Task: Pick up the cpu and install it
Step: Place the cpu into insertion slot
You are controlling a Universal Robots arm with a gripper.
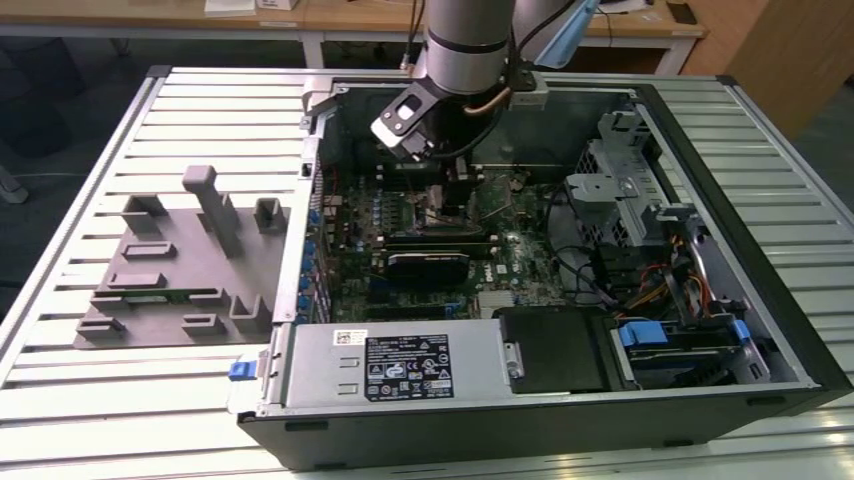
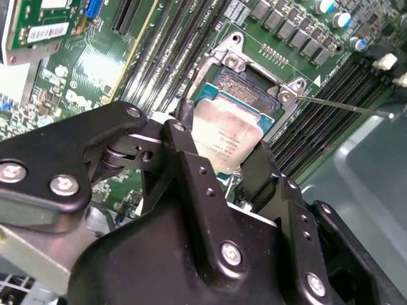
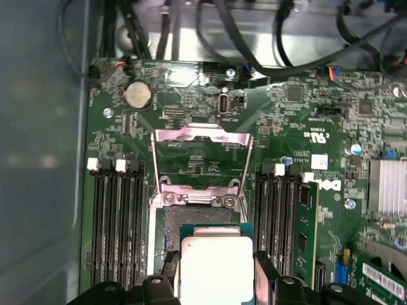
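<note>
Exterior view: arm (image 1: 467, 40) reaches straight down into the open computer case (image 1: 534, 440), which lies on its side on the slatted tabletop (image 1: 80, 420). Claw (image 1: 454, 188) sits low over the motherboard (image 1: 514, 200), toward the far end of the board. A gray fixture block (image 1: 174, 270) lies well apart at the exterior view's left. Wrist and shadow cover the fingertips, so grip and load are too dark to tell from here. Second wrist view: claw is pinching the cpu (image 2: 226, 133) by two opposite edges, one black finger on each side, silvery lid up. Chip is over the socket (image 2: 248, 86), whose dark contact field shows beyond the chip's far edge. Judged: chip overlaps the opening but is either offset toward the claw side or tilted; cannot tell which, nor whether its underside touches the contacts. A thin lever wire (image 2: 343, 105) runs out from the frame corner across the memory slots (image 2: 324, 121). First wrist view: cpu is partly cut off, held between both fingers (image 3: 266, 273). The load plate (image 3: 200, 135) is swung open and lies beyond the socket, so nothing stands over the opening. Chip edges look square to the socket frame. The bare strip of contacts lies away from the claw, toward the load plate. Orientation notch and corner mark are not legible.
</note>
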